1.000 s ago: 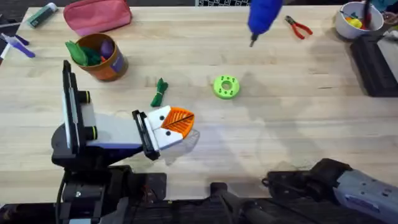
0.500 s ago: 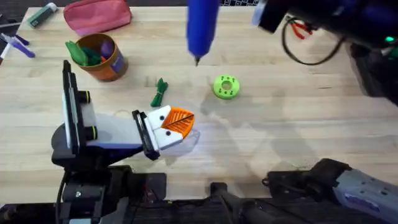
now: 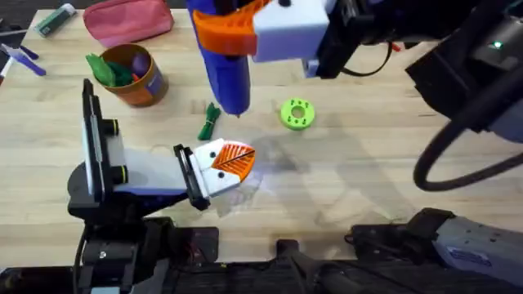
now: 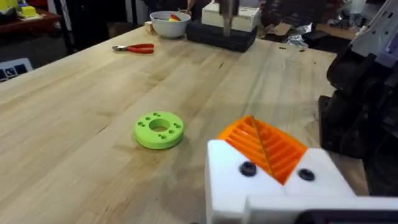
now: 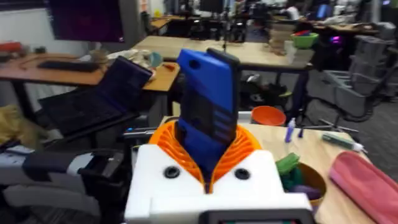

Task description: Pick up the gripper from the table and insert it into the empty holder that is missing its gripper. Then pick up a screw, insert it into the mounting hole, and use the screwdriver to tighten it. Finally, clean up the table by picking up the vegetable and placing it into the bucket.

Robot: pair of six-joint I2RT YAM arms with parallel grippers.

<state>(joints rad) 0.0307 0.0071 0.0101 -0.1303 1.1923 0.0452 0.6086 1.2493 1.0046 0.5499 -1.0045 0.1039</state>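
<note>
Farthest to the left, well beyond the left gripper (image 3: 237, 159) and off to its left side, the bucket (image 3: 135, 75) stood unmoved with green and purple pieces already in it. The left gripper itself had not shifted over the last second. It lay low on the table with its orange ribbed pads pressed together, and the left wrist view (image 4: 264, 144) showed nothing between them. Just ahead of its fingertips, slightly to the left, the vegetable (image 3: 210, 121) lay where it had been, on the bare table, not yet in the bucket. The real change was above it. A second earlier the screwdriver (image 3: 225, 69) had hung far off to the right near the table's back edge. It then swept leftward and closer, and its bit pointed down at a spot just beyond the left gripper's tips, beside the vegetable. The right gripper (image 3: 230, 28) was clenched around the blue body, which the right wrist view showed wedged between its pads (image 5: 208, 106). To the right of the left gripper's tips the green disc (image 3: 297, 113) sat untouched. This move probably meant the tightening step was about to begin at the left gripper. Whether a screw already sat in a mounting hole could not be told, and no loose orange fingertip or bare holder could be made out.
</note>
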